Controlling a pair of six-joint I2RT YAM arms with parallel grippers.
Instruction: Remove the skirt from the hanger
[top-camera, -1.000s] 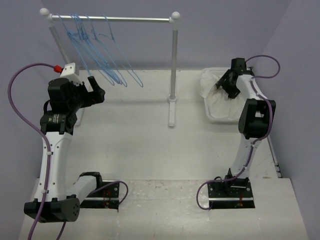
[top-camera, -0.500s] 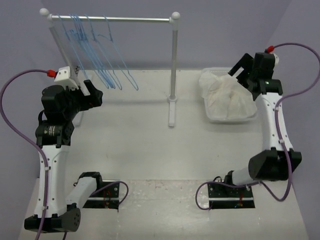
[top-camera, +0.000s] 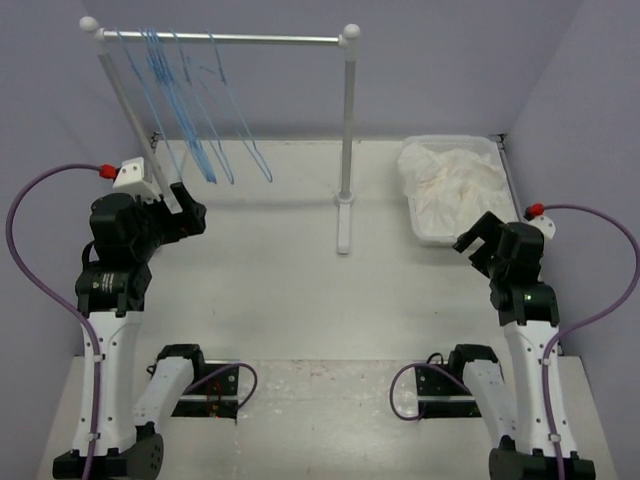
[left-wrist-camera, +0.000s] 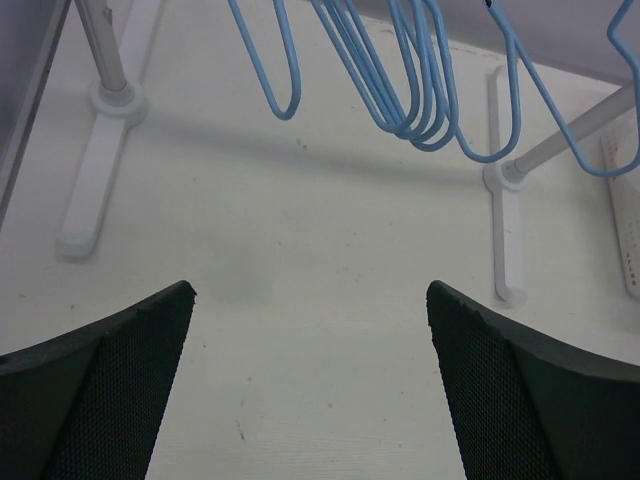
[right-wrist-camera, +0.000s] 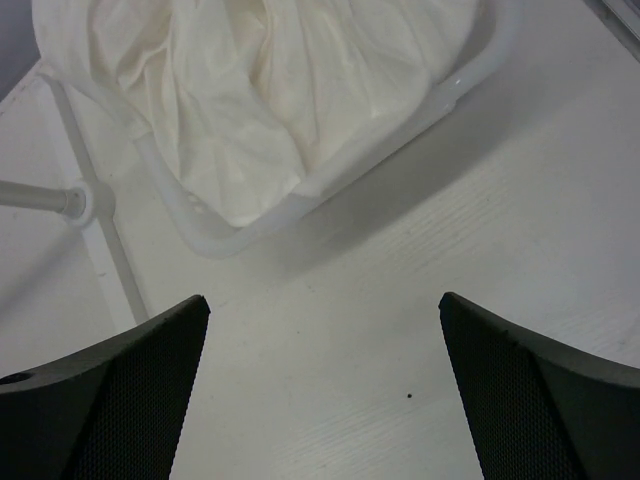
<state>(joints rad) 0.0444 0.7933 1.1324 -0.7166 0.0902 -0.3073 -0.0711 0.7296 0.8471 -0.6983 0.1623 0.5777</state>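
The skirt (top-camera: 428, 172), thin white gathered fabric, lies heaped in a white bin (top-camera: 421, 233) at the back right, off any hanger; the right wrist view shows the skirt (right-wrist-camera: 170, 90) just beyond my fingers. Several light-blue wire hangers (top-camera: 190, 110) hang bare on the rail at the back left, and I cannot tell which one is the task's hanger. My left gripper (top-camera: 188, 203) is open below and in front of the hangers' (left-wrist-camera: 400, 90) lower loops. My right gripper (top-camera: 476, 245) is open over bare table, short of the bin's near rim (right-wrist-camera: 215, 240).
A white clothes rack spans the back: its rail (top-camera: 230, 38), a centre post (top-camera: 347, 130) with a foot (top-camera: 344, 225), and a slanted left post (top-camera: 130, 110). Purple walls close in both sides.
My right arm has drawn back from over the bin toward the near edge, and its jaws have opened wide with nothing in them. My left arm has sunk slightly. The hangers have swung a little.
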